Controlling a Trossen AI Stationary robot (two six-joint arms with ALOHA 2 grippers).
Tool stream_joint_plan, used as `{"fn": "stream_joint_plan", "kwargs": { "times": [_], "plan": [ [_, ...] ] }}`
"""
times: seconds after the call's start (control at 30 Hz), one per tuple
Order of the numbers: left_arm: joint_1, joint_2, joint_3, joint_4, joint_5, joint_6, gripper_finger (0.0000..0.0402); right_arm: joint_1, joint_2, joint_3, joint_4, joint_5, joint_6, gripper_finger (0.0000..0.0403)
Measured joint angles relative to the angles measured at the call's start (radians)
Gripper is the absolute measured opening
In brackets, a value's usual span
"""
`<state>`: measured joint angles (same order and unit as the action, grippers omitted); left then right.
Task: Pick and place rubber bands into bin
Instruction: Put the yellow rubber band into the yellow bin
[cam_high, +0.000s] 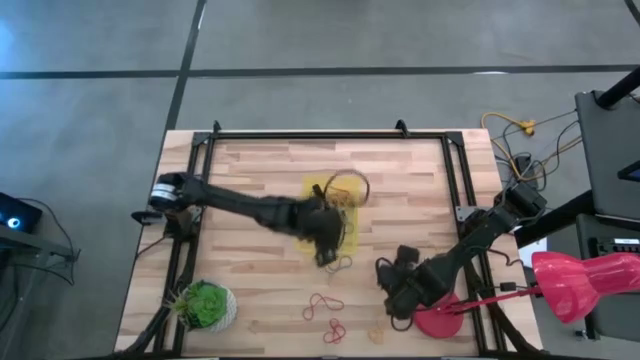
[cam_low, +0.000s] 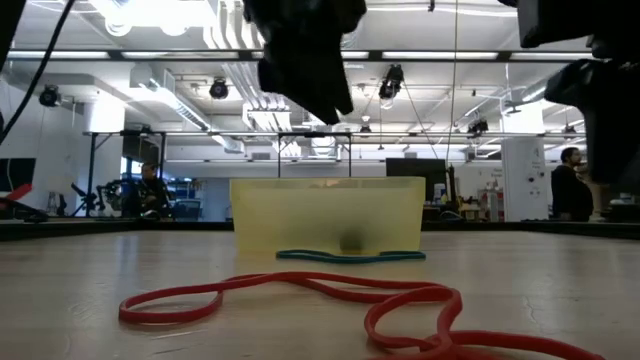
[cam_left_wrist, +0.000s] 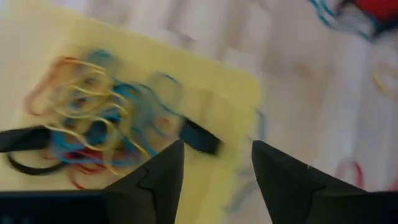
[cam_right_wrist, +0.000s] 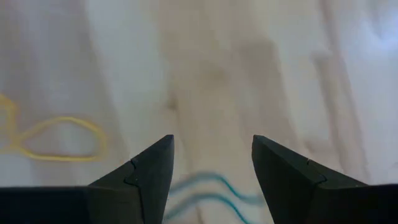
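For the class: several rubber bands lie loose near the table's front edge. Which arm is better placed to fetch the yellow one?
Right. Its open gripper hovers by the yellow band; the left gripper is over the bin.

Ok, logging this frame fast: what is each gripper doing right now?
Left gripper: open, empty, above the bin's edge.
Right gripper: open, empty, over bare table near a yellow band.

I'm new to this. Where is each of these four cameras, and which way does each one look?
High: overhead, straight down; both arms, bin.
Low: table height, level; red rubber band, bin, arm above.
Left wrist: over the bin's rubber bands; open left gripper.
Right wrist: tabletop, yellow band; open right gripper.
Shared: bin.
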<state>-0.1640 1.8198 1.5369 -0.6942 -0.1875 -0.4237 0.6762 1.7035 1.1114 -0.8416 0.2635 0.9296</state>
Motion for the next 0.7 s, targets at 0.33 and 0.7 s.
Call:
{"fn": "stream_joint_plan", "kwargs": {
  "times": [0.33,0.7],
  "plan": [
    [-0.182,-0.019,-0.100,-0.005,-0.060,-0.185,0.0178,-0.005,0.000,-0.010,0.052,-0.105,-0.161,0.0203],
    [-0.277,-0.023,-0.153,-0.002,-0.078,-0.454,0.0178,-0.163,-0.024,-0.188,-0.166,-0.418,0.280,0.0203]
  ]
}}
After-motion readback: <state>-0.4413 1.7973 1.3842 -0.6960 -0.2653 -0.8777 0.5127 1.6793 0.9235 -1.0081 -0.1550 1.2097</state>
